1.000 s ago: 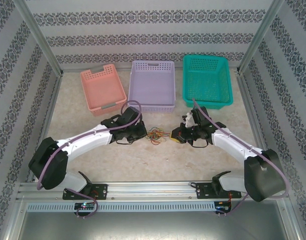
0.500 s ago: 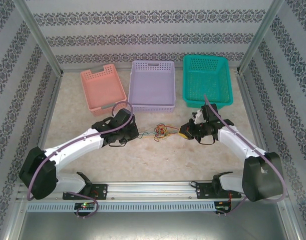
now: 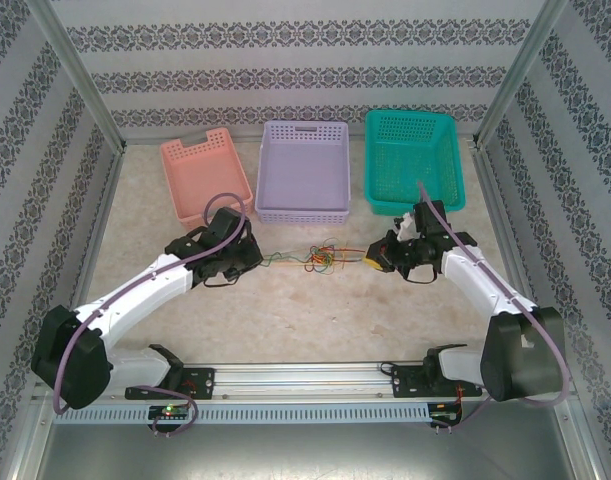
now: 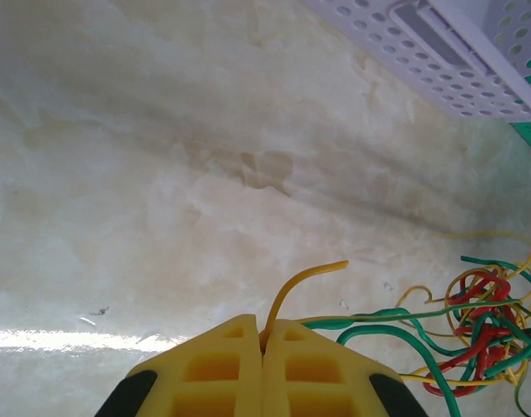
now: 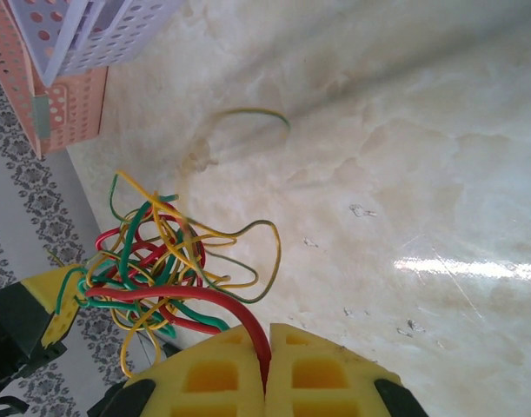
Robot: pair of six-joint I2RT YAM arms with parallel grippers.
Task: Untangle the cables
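Marbled beige table carries the work area, enclosed by patterned walls.

Left gripper: yellow fingers pressed together, pinching a yellow cable whose free end curls out just ahead of the tips.

Right gripper: fingers pressed together, pinching a red cable that runs from the tips into the knot.

Cables: a loose tangle of red, green and yellow strands held up in the air between the two grippers, drawn out toward each.

Pink basket, lilac basket and teal basket stand beyond the grippers, apart from the tangle.
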